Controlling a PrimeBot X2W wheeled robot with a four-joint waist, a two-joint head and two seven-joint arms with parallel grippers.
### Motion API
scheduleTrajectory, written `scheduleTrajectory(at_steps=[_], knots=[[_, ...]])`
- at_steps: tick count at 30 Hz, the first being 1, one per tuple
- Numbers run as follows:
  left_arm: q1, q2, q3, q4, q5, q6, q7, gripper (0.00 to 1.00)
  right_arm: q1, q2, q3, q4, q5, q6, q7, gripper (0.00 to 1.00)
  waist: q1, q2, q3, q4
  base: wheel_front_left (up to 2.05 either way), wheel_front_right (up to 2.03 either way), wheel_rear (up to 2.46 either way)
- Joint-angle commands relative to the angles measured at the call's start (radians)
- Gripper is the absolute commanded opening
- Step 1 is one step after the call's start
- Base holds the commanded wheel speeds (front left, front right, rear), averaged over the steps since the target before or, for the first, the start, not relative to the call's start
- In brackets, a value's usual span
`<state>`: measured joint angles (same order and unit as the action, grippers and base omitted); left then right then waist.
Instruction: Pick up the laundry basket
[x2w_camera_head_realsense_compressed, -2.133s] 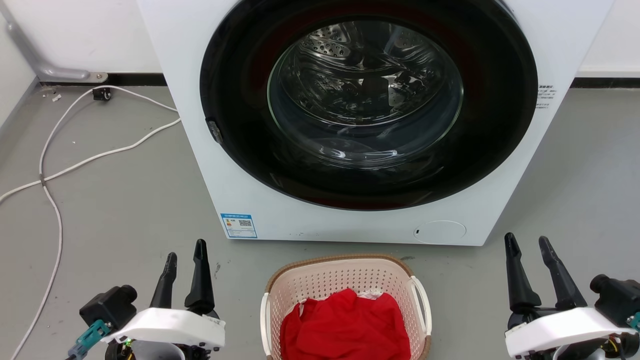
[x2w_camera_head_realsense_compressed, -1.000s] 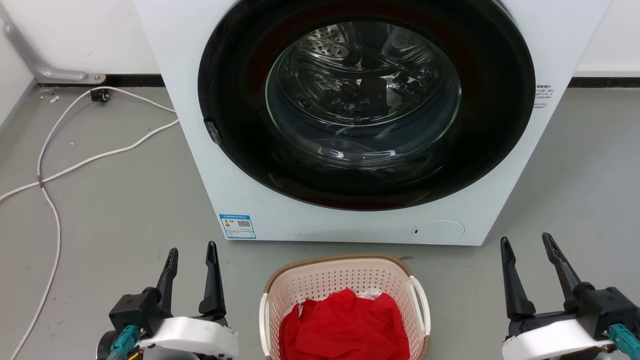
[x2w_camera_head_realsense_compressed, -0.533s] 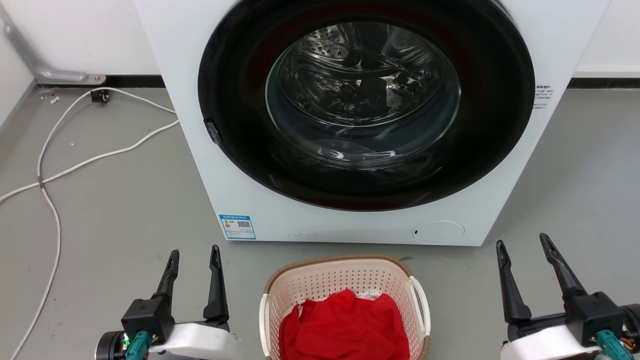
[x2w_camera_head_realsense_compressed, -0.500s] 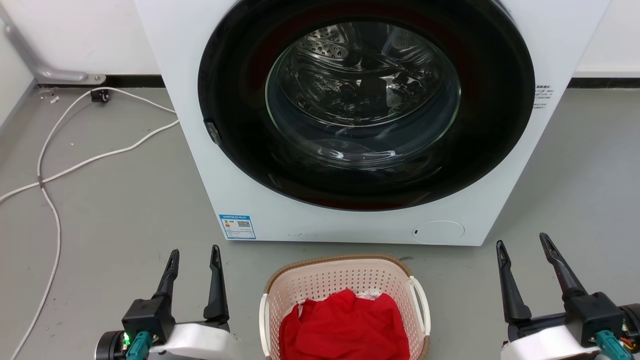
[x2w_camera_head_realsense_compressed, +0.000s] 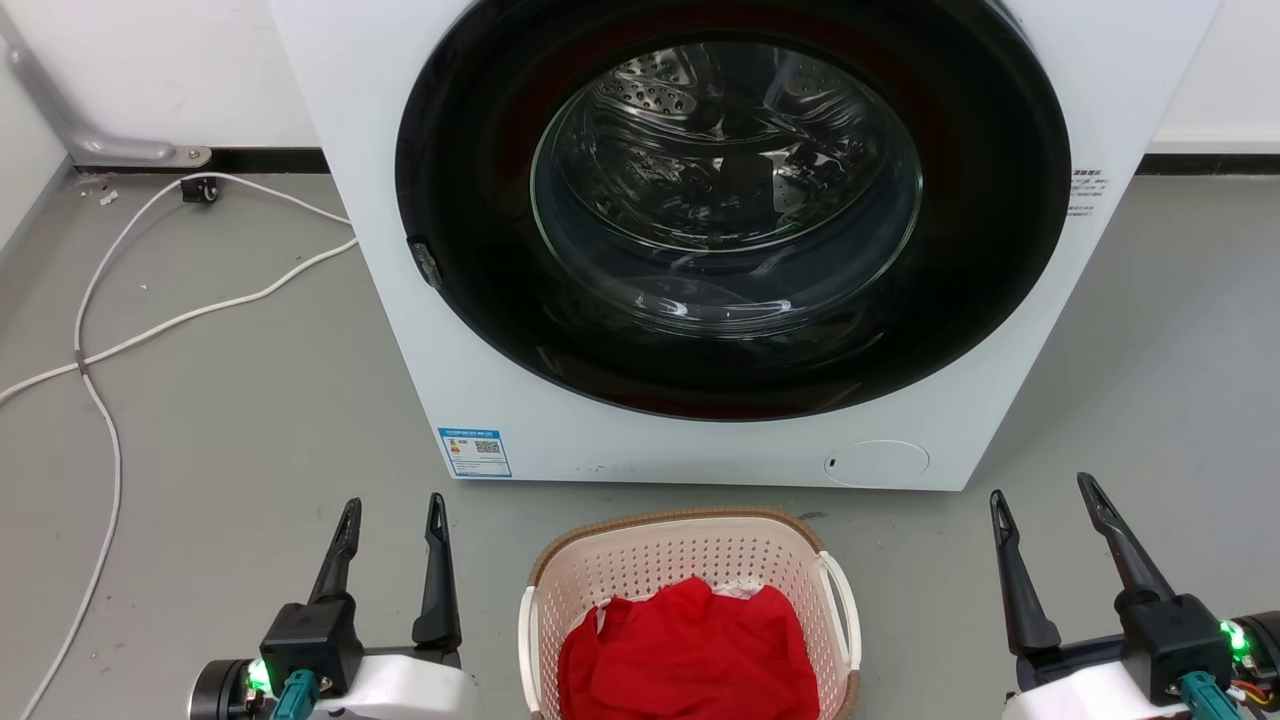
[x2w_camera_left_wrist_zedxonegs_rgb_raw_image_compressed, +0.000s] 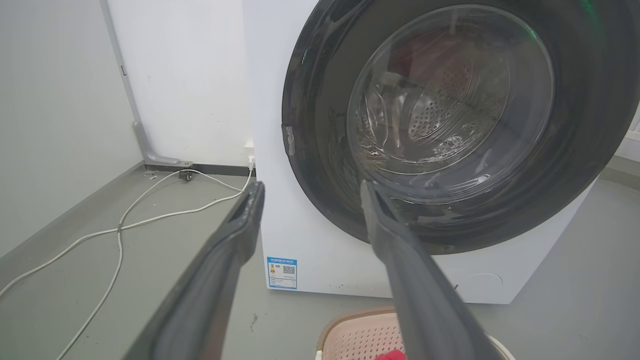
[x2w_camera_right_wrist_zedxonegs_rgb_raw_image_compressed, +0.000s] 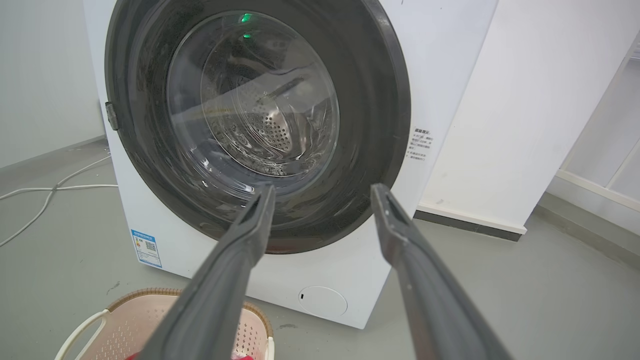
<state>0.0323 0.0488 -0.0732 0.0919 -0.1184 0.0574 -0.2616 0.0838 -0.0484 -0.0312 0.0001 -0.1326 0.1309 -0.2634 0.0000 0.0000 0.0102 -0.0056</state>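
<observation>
We are at the approach: our left hand (x2w_camera_head_realsense_compressed: 393, 503) and right hand (x2w_camera_head_realsense_compressed: 1041, 489) hang spread and empty on either side of the laundry basket (x2w_camera_head_realsense_compressed: 690, 565), which sits on the floor (x2w_camera_head_realsense_compressed: 250, 420) before the washing machine (x2w_camera_head_realsense_compressed: 700, 450), and next, we judge, each must lower to a side handle (x2w_camera_head_realsense_compressed: 840, 600).

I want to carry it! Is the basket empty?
Not empty. The laundry basket holds crumpled red cloth, which covers much of its inside. How deep the pile goes, cannot tell.
</observation>
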Motion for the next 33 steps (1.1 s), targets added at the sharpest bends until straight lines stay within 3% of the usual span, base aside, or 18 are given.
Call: scheduleTrajectory(at_steps=[1, 33], knots=[[0.007, 0.003, 0.002, 0.0, 0.004, 0.006, -0.005, 1.0, 0.01, -0.003, -0.001, 0.004, 0.005, 0.0, -0.002, 1.0, 0.0, 0.0, 0.0, 0.0, 0.0, 0.0, 0.0], [-0.001, 0.003, 0.005, 0.012, 0.001, 0.006, -0.004, 1.0, -0.001, -0.003, 0.002, 0.023, 0.04, 0.0, -0.002, 1.0, 0.0, 0.0, 0.015, -0.003, 0.0, 0.0, 0.0]])
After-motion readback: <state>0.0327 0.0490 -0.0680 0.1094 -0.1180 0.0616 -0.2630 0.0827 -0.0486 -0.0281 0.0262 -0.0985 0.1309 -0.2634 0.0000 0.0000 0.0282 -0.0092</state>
